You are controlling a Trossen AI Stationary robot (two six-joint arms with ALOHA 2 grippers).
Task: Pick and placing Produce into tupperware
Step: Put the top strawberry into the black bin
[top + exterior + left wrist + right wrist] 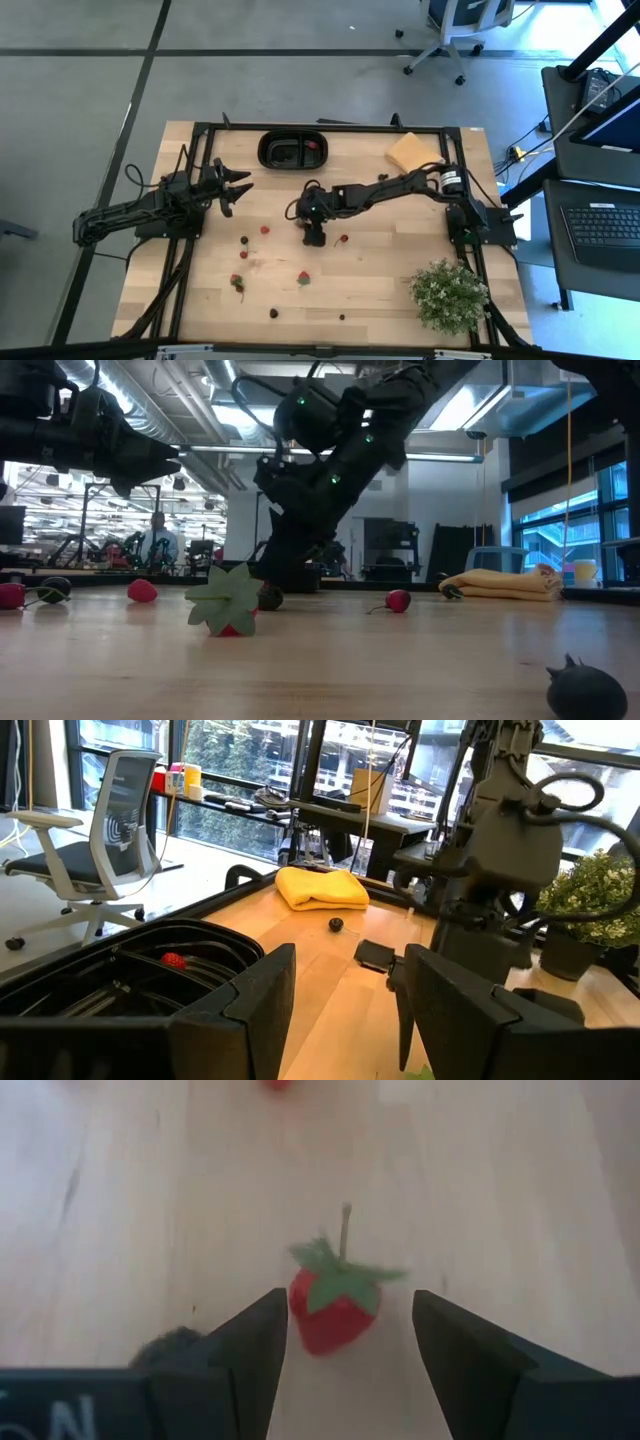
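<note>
right end effector (345, 1342) is down low over the middle of the desk (380, 290), fingers (255, 1350) spread apart with a red strawberry (334, 1305) sitting between the tips, green top and stem pointing away from the camera, not pinched, there's visible gap on both sides. a dark berry (172, 1348) lies just beside one finger. from above, that end effector (314, 236) hangs off an arm that stretches in from the right side of the desk, and another small red piece (344, 240) is just to its right. the left end effector (236, 187) is up off the surface near the left back part of the desk, fingers spread wide too, holding nothing, pointing toward the black tupperware (293, 151). the tupperware sits at the back edge in the middle, and there's one red piece (311, 146) already in its right compartment; the left wrist view shows the same red piece (174, 960) inside it. the rest of the produce is scattered on the desk in front: a couple of red ones (264, 230) left of the right end effector, more (237, 281) toward the front left, one with a big green top (303, 279) near the front middle, and dark ones (274, 313) by the front edge. a tan pad (414, 152) sits at the back right and a leafy potted plant (449, 293) at the front right corner.
</note>
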